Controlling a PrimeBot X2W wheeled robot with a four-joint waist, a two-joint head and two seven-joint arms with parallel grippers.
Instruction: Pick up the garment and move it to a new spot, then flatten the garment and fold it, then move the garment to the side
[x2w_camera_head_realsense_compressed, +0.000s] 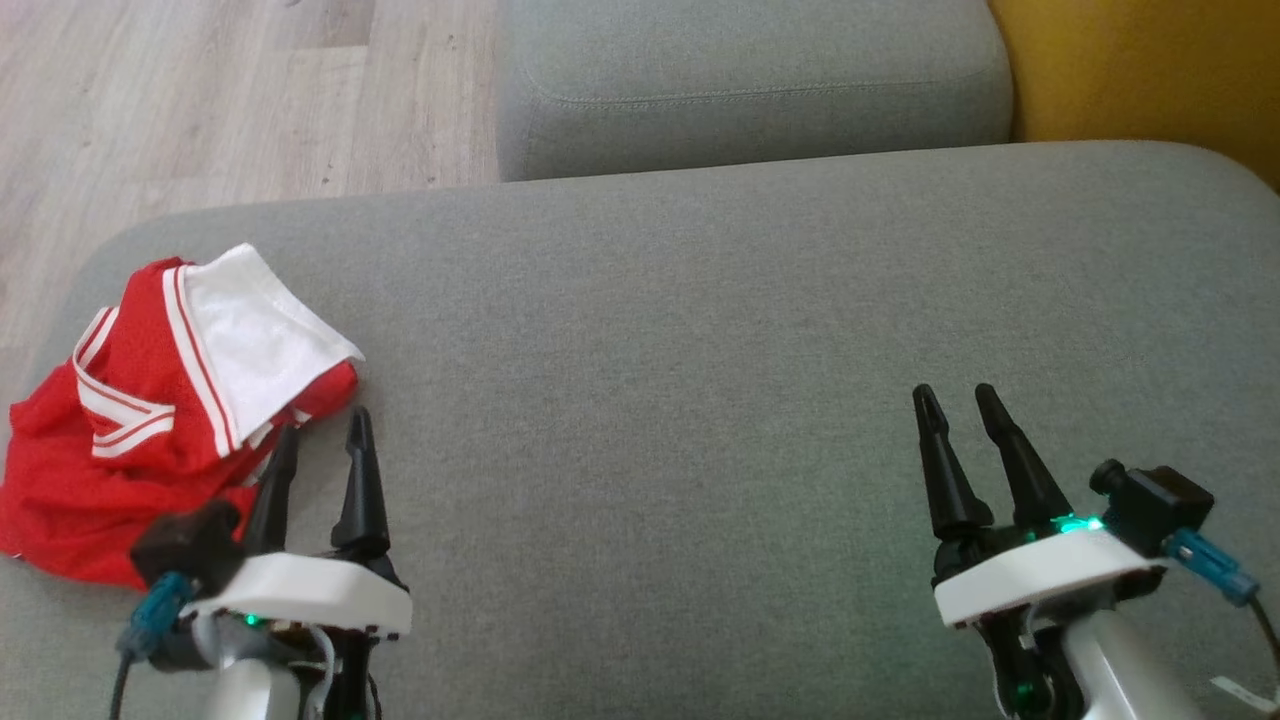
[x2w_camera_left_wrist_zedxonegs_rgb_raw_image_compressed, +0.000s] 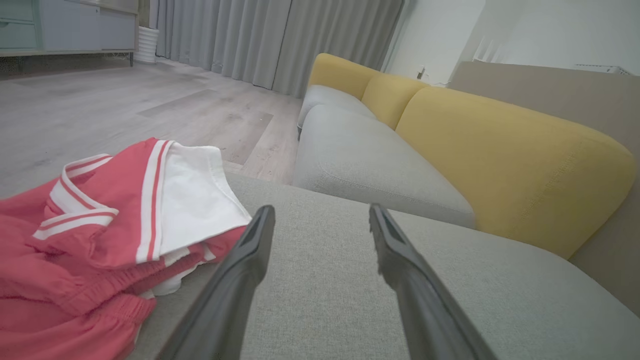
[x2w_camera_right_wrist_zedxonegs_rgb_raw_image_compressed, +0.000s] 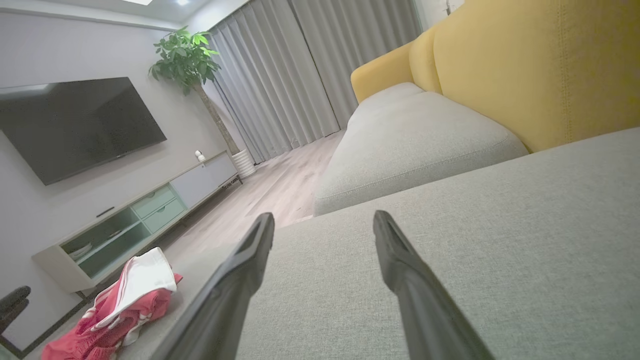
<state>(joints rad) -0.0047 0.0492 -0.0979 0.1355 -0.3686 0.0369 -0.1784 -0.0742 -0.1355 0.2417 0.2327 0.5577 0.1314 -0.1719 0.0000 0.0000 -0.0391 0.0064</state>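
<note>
Garment is lying crumpled at the grey cushion's left edge, just beside my left gripper; its jaws and the right gripper's are standing spread. I am fearing a clumsy pinch nudging it floorward.

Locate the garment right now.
In the head view, the crumpled red-and-white garment lies at the left end of the grey cushion, just left of the open left jaws.

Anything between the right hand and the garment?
Head view: bare grey cushion, then the open left hand at the garment edge.
</note>
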